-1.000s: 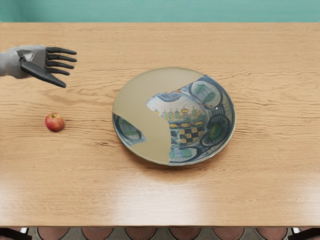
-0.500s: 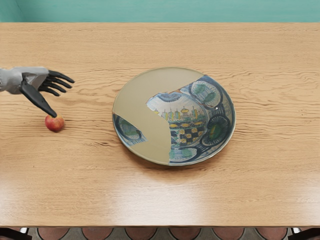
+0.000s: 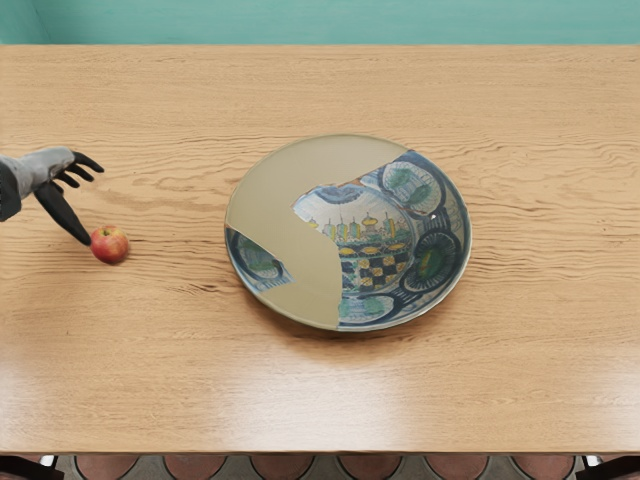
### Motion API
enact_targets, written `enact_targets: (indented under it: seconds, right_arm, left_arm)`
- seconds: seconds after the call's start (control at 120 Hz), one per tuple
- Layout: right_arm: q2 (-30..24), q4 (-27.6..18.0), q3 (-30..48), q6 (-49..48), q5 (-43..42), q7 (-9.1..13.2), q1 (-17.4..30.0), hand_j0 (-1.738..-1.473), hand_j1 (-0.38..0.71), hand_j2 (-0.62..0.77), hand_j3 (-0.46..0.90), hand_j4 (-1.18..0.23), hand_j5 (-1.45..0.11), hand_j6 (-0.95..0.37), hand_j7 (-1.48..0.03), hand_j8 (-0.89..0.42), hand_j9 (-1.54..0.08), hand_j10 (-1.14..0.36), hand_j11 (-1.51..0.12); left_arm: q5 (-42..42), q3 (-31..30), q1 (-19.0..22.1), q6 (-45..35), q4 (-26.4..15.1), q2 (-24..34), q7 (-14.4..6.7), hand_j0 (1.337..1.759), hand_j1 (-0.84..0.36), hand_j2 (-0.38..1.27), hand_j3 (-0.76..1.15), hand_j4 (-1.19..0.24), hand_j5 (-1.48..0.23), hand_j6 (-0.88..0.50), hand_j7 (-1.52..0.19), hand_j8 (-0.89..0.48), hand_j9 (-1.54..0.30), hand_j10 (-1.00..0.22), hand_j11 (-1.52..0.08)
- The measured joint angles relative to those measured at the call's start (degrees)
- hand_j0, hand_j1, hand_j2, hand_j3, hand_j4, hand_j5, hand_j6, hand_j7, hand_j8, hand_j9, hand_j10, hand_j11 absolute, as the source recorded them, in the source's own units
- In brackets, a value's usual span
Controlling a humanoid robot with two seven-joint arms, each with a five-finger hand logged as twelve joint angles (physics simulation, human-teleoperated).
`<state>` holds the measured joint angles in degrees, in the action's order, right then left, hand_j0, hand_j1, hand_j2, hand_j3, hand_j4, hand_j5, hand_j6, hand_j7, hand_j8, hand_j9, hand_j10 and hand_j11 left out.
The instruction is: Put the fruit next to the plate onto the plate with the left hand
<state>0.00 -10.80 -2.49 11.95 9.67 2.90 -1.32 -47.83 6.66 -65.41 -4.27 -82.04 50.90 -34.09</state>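
Over the table [image 3: 320, 90], left of the plate [image 3: 262, 190], the left hand [image 3: 50, 178] has dropped lower and pulled back. Its fingers [image 3: 88, 160] are spread, holding nothing. The apple [image 3: 109, 244] sits just beside its thumb [image 3: 68, 215]. It should reach over the apple, then close softly.

Red apple [image 3: 109, 243]; plate [image 3: 280, 195] half tan, half blue-green-yellow ornate pattern

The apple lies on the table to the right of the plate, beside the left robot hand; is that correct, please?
Not quite: the head view shows the apple on the table to the left of the plate, beside the left robot hand.
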Motion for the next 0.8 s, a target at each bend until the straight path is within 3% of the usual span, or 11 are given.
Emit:
enact_targets:
  seconds: [0.258,0.35,0.508,0.8]
  right_arm:
    - [0.0,0.0,0.0,0.0,0.0,0.0,-0.1,-1.658,-0.31,-0.01,0.0,-0.04,-0.05,-0.04,-0.05,-0.04,-0.05,-0.04,-0.05]
    - [0.0,0.0,0.0,0.0,0.0,0.0,-0.1,-1.658,-0.31,-0.01,0.0,-0.04,-0.05,-0.04,-0.05,-0.04,-0.05,-0.04,-0.05]
    - [0.0,0.0,0.0,0.0,0.0,0.0,-0.1,-1.658,-0.31,-0.01,0.0,-0.04,-0.05,-0.04,-0.05,-0.04,-0.05,-0.04,-0.05]
    - [0.0,0.1,0.0,0.0,0.0,0.0,-0.1,-1.658,-0.31,-0.01,0.0,-0.04,-0.05,-0.04,-0.05,-0.04,-0.05,-0.04,-0.05]
  left_arm:
    - [-5.1,-3.7,-0.1,-8.0,-1.9,-1.6,-0.8,1.658,0.06,0.05,0.0,-0.25,-0.32,-0.25,-0.32,-0.25,-0.32,-0.25,-0.32]
    - [-5.9,-5.6,-0.6,-8.5,-2.5,-1.8,-0.9,1.658,0.06,0.05,0.0,-0.25,-0.32,-0.25,-0.32,-0.25,-0.32,-0.25,-0.32]
    - [-6.3,-11.2,-5.2,-8.6,-2.9,-2.7,-0.9,1.658,0.06,0.05,0.0,-0.25,-0.32,-0.25,-0.32,-0.25,-0.32,-0.25,-0.32]
    - [-5.2,-14.6,-5.9,-8.7,-3.4,-5.5,-0.9,1.658,0.06,0.05,0.0,-0.25,-0.32,-0.25,-0.32,-0.25,-0.32,-0.25,-0.32]
